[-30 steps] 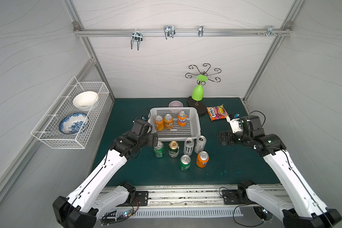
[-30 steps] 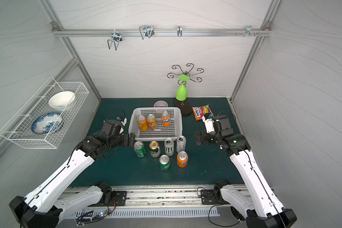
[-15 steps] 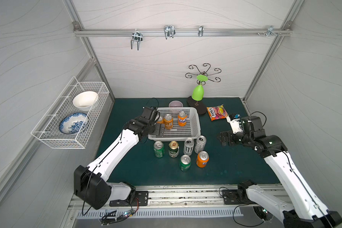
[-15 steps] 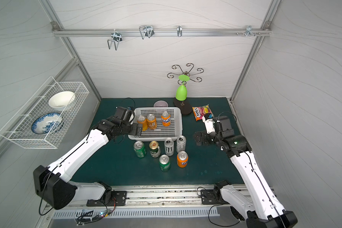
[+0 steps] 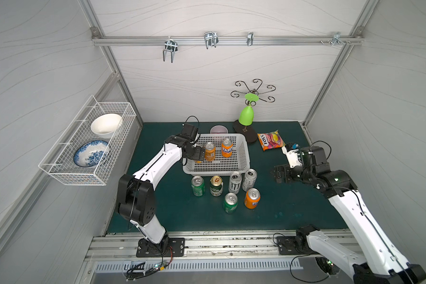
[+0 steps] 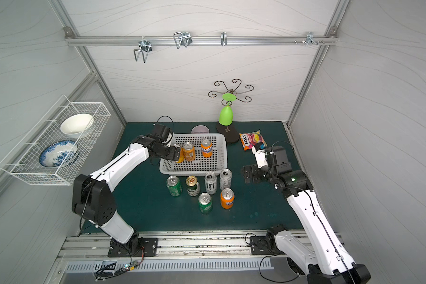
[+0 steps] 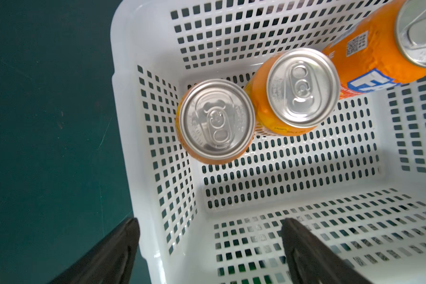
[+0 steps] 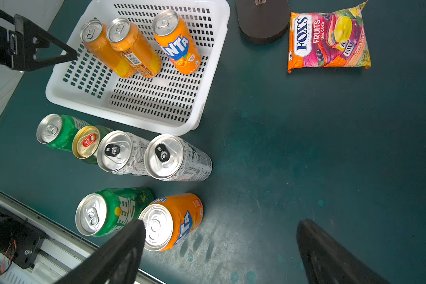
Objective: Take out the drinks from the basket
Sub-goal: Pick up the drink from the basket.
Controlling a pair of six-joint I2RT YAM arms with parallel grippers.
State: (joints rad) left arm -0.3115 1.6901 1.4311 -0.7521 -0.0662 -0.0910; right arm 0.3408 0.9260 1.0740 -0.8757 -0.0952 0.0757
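My left gripper gapes open astride the basket side wall, three orange cans just ahead inside, six more cans crowding outside its front rim, my right gripper open over bare mat, candy bag well apart.

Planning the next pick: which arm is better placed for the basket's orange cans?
Left: the left gripper, open, is at the basket beside an orange can; the right gripper is farther away.
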